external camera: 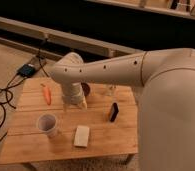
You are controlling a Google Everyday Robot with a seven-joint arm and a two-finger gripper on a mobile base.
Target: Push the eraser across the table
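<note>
The eraser (113, 112) is a small black block on the right half of the table (31, 142), whose top is light wooden planks. My pale arm reaches in from the right and bends down over the table's middle. The gripper (74, 103) hangs at its end, well above the planks, well to the left of the eraser and not touching it.
A pale beige flat block (82, 135) lies near the front edge. A translucent cup (47, 124) stands front left, with an orange carrot-like object (47, 93) behind it. A dark round object (86, 89) and a clear glass (111, 90) stand at the back. Cables (3, 95) trail on the floor to the left.
</note>
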